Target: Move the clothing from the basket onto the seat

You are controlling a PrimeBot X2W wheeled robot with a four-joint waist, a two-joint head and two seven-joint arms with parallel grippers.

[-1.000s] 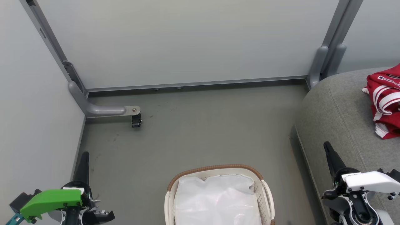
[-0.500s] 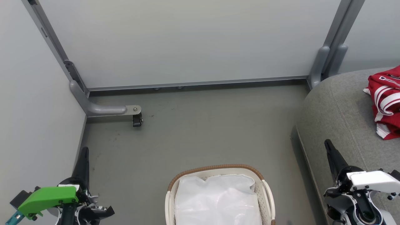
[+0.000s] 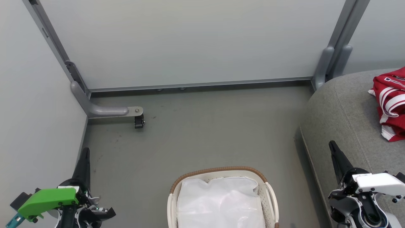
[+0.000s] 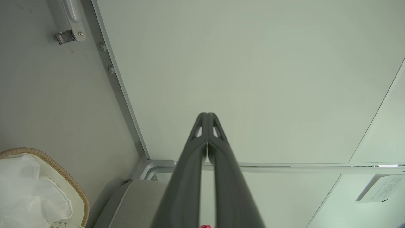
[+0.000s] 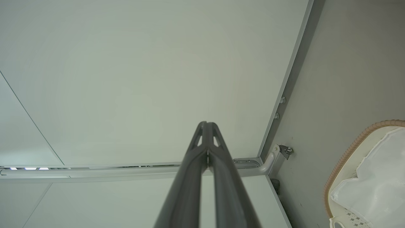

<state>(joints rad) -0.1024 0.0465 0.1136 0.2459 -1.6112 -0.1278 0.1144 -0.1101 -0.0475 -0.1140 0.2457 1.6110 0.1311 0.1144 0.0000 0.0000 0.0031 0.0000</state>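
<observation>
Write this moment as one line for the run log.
clothing: on seat | basket: white liner inside, no red | left hand: shut, empty | right hand: shut, empty

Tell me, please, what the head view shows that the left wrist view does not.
Head view: the right claw and the white stripes on the clothing lying on the seat. Left wrist view: the left claw seen shut, and a white notice on the wall. Both: the basket with its white liner, the seat, the partition foot.
</observation>
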